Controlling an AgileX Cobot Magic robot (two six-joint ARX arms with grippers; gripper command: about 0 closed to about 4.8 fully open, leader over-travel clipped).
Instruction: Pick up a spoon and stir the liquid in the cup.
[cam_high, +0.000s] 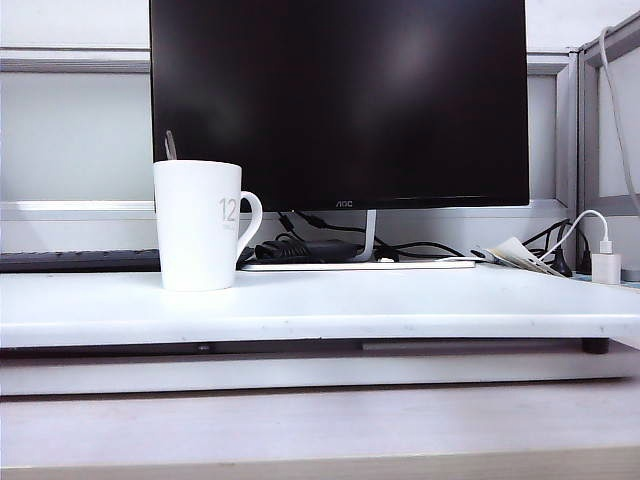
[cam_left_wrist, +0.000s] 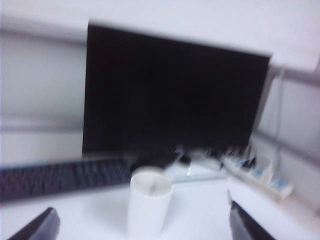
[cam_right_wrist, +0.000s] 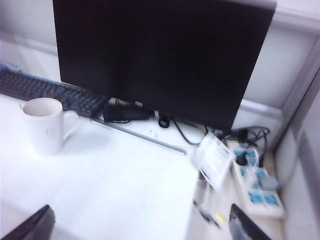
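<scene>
Spoon (cam_high: 170, 146) stands in your cup (cam_high: 198, 226) on the counter (cam_high: 400, 300); left gripper (cam_left_wrist: 140, 225) and right gripper (cam_right_wrist: 140, 225) hang released, well apart from it.

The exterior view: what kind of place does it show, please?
Probably an office desk: a large black flat monitor stands behind the tall white ceramic mug, with a dark keyboard and a white power strip nearby.

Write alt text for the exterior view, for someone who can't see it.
A tall white cup printed with "12" stands on the left of a white table, a spoon handle poking above its rim. Behind it are a dark monitor, a keyboard and cables. No gripper shows here.
</scene>
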